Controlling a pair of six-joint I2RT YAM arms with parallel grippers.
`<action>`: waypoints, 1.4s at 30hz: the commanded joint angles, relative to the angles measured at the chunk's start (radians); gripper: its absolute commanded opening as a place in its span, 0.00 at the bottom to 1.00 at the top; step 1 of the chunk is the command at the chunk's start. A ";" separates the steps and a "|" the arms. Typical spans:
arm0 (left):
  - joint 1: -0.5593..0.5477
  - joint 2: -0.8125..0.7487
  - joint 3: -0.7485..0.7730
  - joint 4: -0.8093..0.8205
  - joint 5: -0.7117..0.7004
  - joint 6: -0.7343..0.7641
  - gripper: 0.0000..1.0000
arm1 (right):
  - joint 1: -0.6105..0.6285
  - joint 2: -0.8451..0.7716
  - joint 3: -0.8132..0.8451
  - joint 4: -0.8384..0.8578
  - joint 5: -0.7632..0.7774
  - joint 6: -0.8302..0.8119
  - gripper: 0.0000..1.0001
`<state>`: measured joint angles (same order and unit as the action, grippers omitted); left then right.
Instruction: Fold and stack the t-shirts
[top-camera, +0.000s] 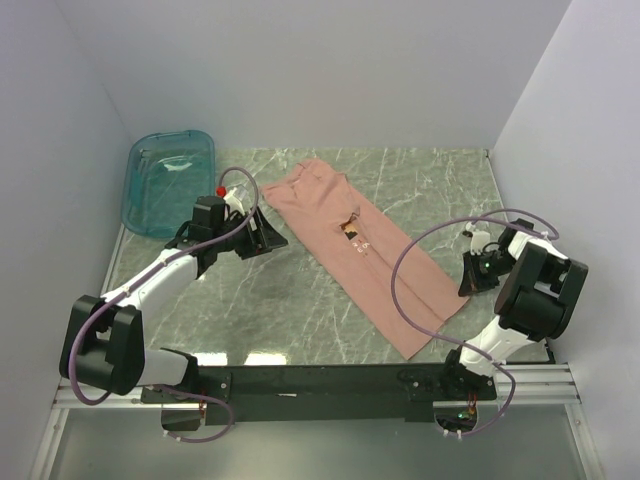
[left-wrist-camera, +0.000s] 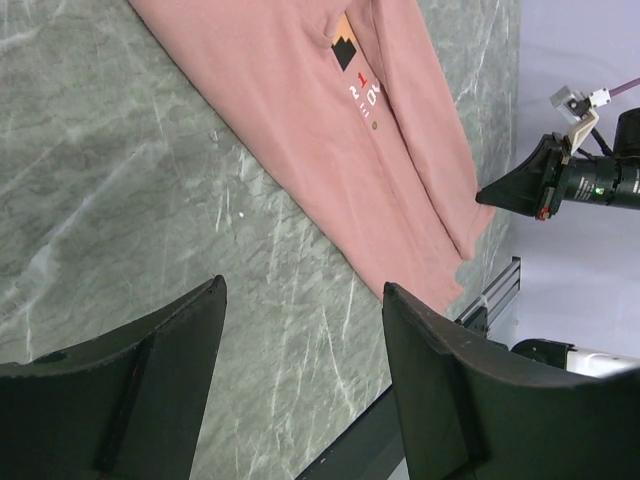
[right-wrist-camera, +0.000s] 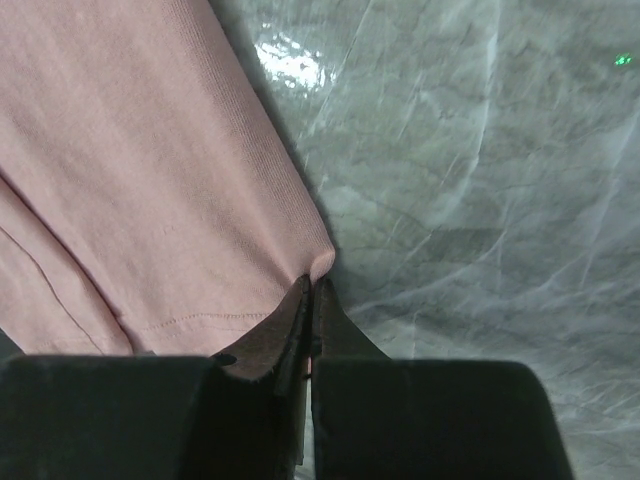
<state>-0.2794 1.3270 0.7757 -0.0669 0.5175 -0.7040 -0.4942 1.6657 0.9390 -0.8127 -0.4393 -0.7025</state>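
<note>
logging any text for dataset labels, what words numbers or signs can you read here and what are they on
"1", in red, on the chest print of the shirt, seen in the left wrist view.
"2", in white, just beside it; this reading is likely, not certain.
The other white characters in that print are too small and blurred to read.
The bin shows no text.

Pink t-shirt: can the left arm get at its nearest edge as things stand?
Probably yes. The left pincer is open beside the t-shirt, only bare table between them; the right pincer pinches a far corner.
</note>
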 joint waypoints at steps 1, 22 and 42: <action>-0.004 0.003 0.000 0.044 -0.010 -0.003 0.69 | -0.012 -0.044 -0.028 0.000 0.002 -0.020 0.00; -0.014 0.055 0.016 0.043 -0.013 0.003 0.69 | -0.011 -0.077 0.114 -0.069 -0.048 -0.002 0.27; 0.095 -0.141 -0.096 -0.010 -0.099 -0.011 0.75 | 0.562 0.699 1.296 0.173 -0.244 0.955 0.47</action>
<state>-0.1909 1.2194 0.6952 -0.0860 0.4202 -0.7048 0.0299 2.2971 2.1254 -0.7288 -0.7033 -0.0658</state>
